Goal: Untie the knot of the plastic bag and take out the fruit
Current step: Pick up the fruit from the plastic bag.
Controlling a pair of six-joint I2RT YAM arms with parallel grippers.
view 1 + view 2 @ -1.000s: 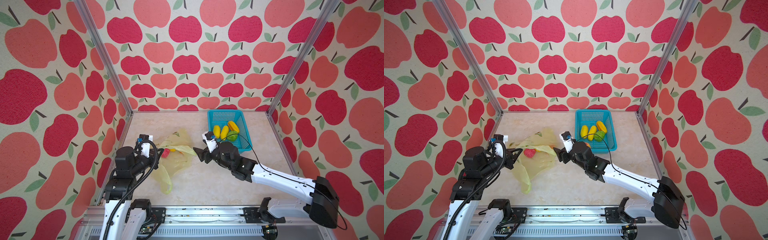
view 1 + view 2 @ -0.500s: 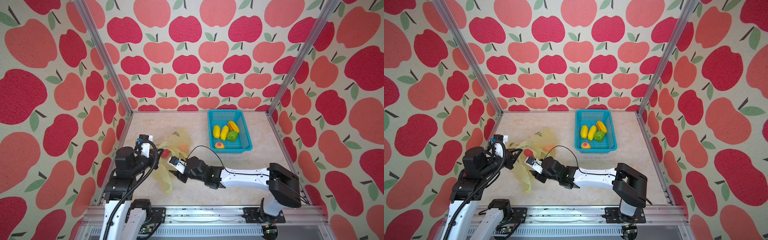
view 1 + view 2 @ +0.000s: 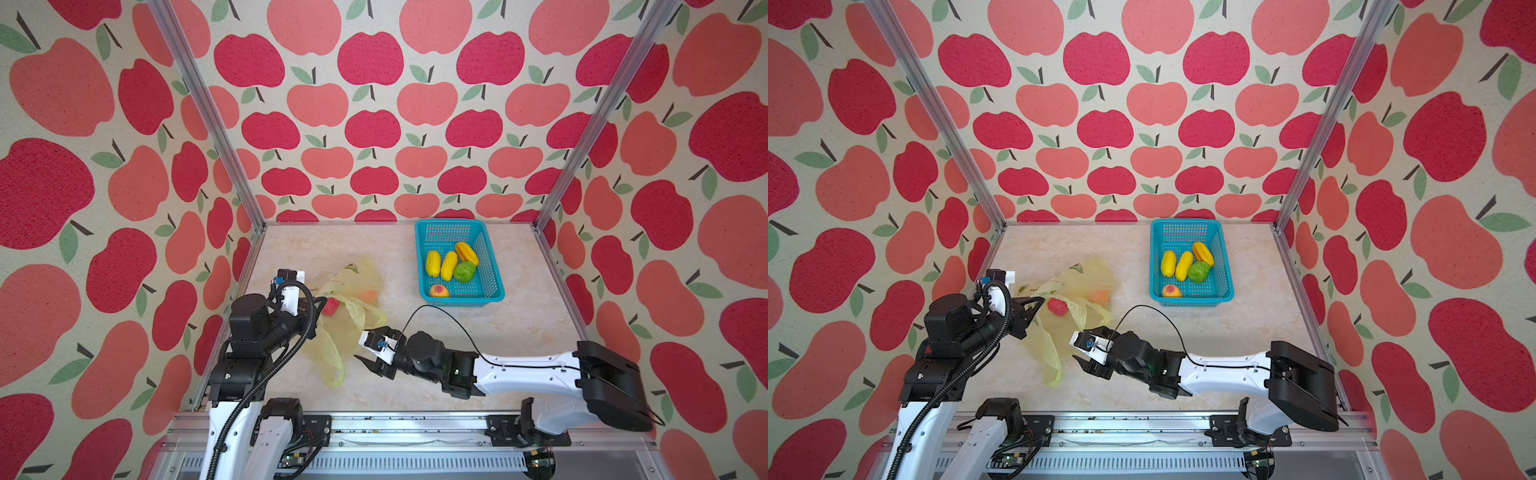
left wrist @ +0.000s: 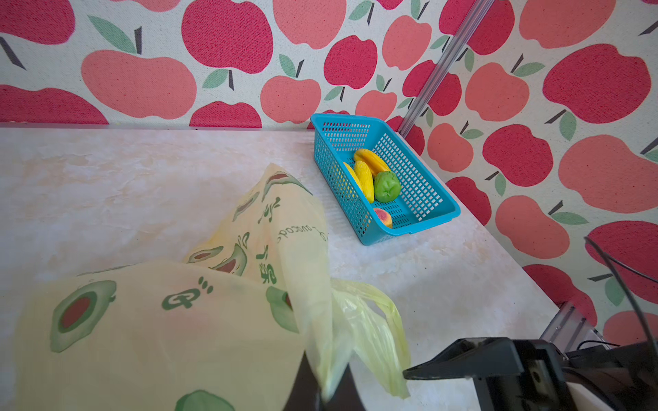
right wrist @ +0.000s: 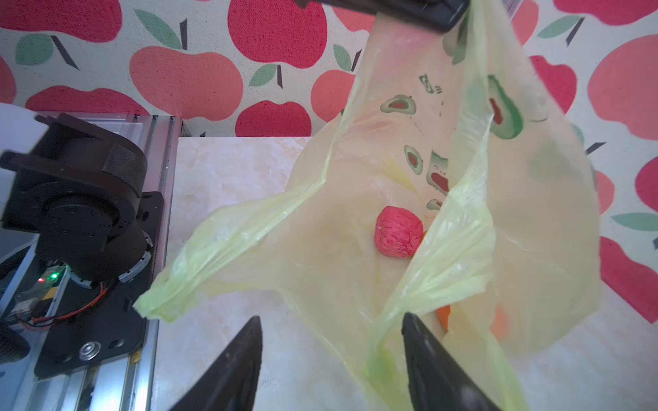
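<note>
The thin yellow-green plastic bag (image 3: 347, 332) sags open at near left, held up on one side by my left gripper, holding a red fruit (image 3: 331, 306) and an orange one (image 3: 368, 296); five more fruits (image 3: 449, 266) lie far right.

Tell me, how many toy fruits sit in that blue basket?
5: a yellow fruit, a second yellow fruit beside it, an orange fruit farther back, a green fruit, and a peach by the near wall. None looks hidden.

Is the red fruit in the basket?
No, the red fruit lies inside the bag, as the right wrist view shows.
</note>
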